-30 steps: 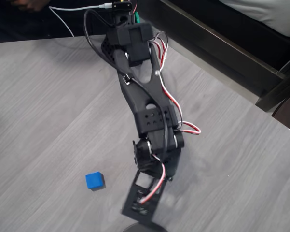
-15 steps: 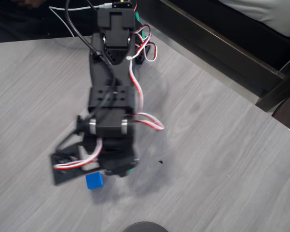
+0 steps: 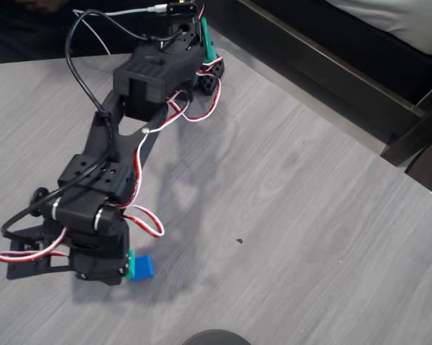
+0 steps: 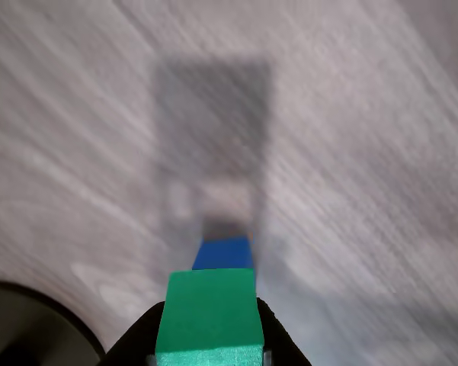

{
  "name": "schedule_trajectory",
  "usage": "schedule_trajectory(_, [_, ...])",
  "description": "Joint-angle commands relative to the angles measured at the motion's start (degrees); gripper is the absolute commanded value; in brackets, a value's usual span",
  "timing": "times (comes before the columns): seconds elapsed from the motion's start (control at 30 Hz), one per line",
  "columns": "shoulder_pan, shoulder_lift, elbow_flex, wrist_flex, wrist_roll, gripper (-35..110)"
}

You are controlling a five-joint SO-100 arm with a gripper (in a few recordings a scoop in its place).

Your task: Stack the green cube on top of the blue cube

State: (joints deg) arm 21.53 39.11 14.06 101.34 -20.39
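In the wrist view you see the gripper (image 4: 209, 352) closed on the green cube (image 4: 208, 316), its dark fingers (image 4: 141, 339) pressed against the cube's two sides at the bottom edge of the picture. Just past the green cube's far edge, the blue cube (image 4: 224, 253) sits lower on the tabletop (image 4: 350, 152), and the arm's blurred shadow (image 4: 213, 145) falls on the wood beyond it. That view is smeared, so you cannot tell whether the green cube touches the blue one.

The overhead view gives you what the wrist view cannot: the whole black arm (image 3: 122, 144) reaching from its base at the top of the picture down to the lower left, with red and white wires (image 3: 147, 219) looping off it. There only a thin strip of the green cube (image 3: 130, 264) peeks out from under the arm's end, right beside the blue cube (image 3: 143, 268), which rests on the tabletop (image 3: 309, 237).

The tabletop is pale grey wood grain with a small dark speck (image 3: 239, 241). A dark frame (image 3: 331, 79) runs along its upper right edge, with something white (image 3: 395, 21) beyond. A white cable (image 3: 122, 12) runs to the base

You have one green cube, one blue cube and one arm
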Motion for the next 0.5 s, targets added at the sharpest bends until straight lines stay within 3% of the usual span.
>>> schedule_trajectory(0.0, [-2.0,0.6,-2.5,0.9,-0.4,0])
schedule_trajectory(0.47, [-4.3,-2.3,-2.0,1.2,-0.3,0])
